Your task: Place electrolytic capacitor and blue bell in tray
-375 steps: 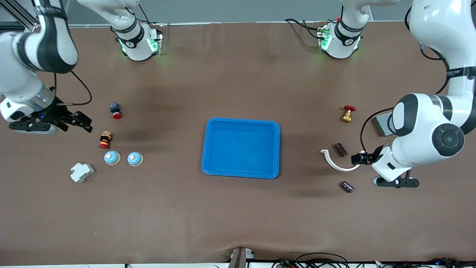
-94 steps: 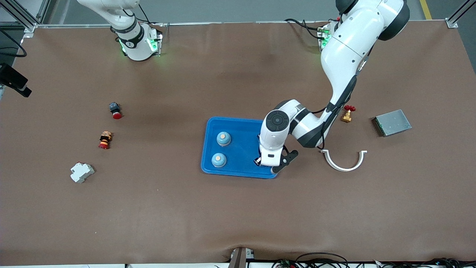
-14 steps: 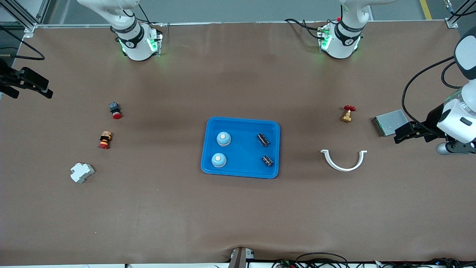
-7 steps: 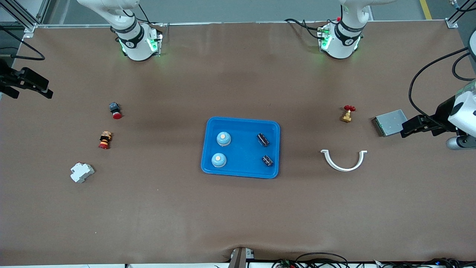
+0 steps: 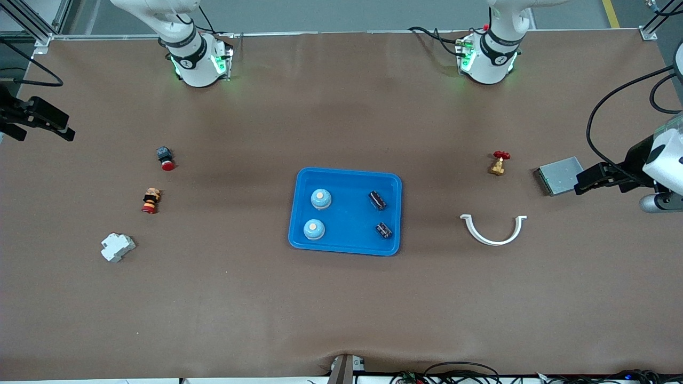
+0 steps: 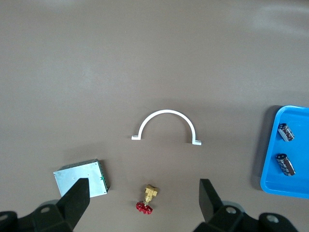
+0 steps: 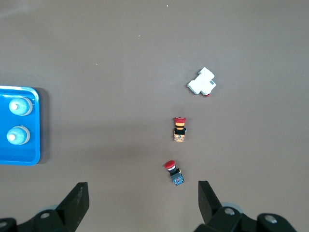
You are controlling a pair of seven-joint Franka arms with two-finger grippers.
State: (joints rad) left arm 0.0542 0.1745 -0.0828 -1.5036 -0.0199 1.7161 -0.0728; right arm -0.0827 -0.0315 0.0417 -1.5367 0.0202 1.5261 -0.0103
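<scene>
Inside the blue tray at mid-table lie two blue bells toward the right arm's end and two electrolytic capacitors toward the left arm's end, all four apart from one another. The wrist views catch the same tray from either end.

Toward the left arm's end, a white half-ring clamp lies on the table, with a brass valve with a red handwheel farther from the front camera and a grey metal plate beside that. The left gripper hangs over the plate's outer edge, its wrist pointing downward, fingers spread wide and empty.

Toward the right arm's end sit a red-capped push button, a second red push button and a white circuit breaker. The right gripper waits raised at the table's edge, well apart from them, fingers likewise spread with nothing between.
</scene>
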